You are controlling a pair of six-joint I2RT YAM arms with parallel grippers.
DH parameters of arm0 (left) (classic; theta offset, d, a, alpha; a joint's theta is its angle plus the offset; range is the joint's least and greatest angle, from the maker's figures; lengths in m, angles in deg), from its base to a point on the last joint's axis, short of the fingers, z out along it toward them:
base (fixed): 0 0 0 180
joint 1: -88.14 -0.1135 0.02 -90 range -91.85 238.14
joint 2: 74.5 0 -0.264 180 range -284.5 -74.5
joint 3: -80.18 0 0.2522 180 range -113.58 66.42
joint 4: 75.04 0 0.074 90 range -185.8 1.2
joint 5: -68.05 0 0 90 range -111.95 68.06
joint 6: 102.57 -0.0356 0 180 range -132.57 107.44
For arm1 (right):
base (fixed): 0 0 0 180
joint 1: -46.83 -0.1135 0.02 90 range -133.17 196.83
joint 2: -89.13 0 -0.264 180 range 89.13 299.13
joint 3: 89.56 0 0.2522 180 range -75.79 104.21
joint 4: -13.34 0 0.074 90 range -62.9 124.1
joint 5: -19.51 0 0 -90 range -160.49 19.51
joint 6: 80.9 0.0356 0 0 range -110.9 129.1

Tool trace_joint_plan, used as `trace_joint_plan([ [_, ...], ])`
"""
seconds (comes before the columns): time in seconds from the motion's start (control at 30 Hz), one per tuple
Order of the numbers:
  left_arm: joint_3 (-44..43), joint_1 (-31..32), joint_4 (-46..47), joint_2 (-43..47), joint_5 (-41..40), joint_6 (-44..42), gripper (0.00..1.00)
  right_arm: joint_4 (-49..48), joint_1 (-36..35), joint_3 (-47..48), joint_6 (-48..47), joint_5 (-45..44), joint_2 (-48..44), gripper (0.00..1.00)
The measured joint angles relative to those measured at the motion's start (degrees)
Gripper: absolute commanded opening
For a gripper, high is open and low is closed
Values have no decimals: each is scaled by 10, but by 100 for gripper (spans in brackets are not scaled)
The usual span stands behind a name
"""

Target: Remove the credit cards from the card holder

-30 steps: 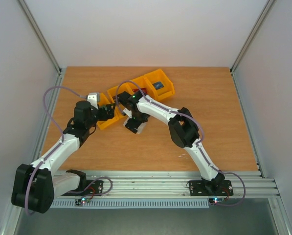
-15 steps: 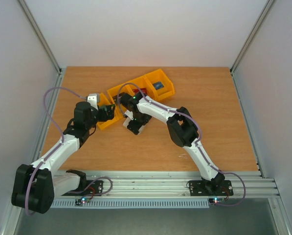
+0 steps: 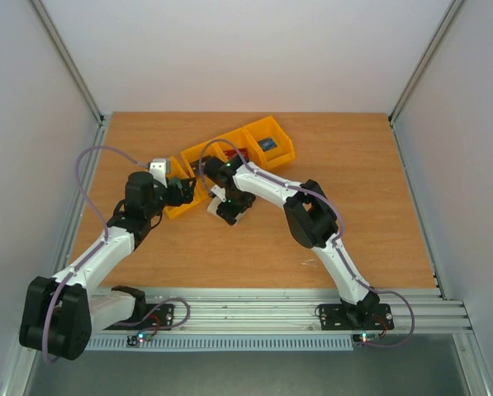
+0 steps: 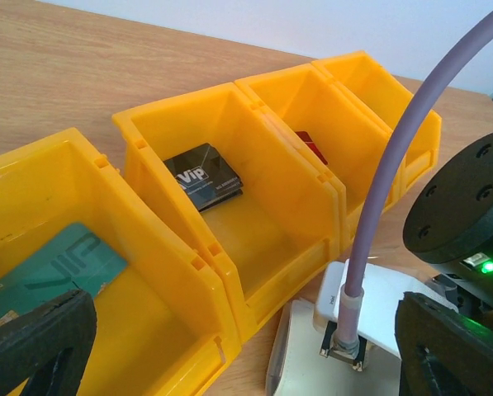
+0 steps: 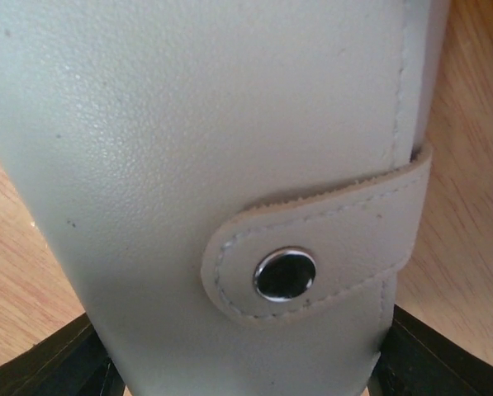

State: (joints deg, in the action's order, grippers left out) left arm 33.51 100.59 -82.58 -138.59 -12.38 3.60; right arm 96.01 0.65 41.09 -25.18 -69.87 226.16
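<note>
A wooden tabletop (image 3: 370, 206) of warm orange-brown grain is seen, enclosed on three sides by plain white walls: a back wall (image 3: 254, 49), a left wall (image 3: 23, 165) and a right wall (image 3: 477, 165). The two far corners are marked by slanting metal posts (image 3: 68, 62). The near edge is bordered by a silver slotted rail (image 3: 263, 307), below which a dull grey surface (image 3: 254, 375) is shown. The space is lit evenly and softly, and only faint shadows are cast on the wood.

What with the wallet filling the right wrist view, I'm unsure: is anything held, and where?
Left fingers hold nothing. Right fingers flank the wallet at its two side edges, by the snap tab; they grip it.
</note>
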Motion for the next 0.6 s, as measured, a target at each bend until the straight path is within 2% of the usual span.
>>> trace_joint_plan([
  [0.2,0,0,0,11,19,-18,99,-31,0,-45,13,0,-46,60],
  [0.33,0,0,3,24,46,-31,99,-59,0,-78,28,0,-115,57],
  [0.6,-3,0,70,42,172,2,99,-122,2,-112,70,-1,-264,60],
])
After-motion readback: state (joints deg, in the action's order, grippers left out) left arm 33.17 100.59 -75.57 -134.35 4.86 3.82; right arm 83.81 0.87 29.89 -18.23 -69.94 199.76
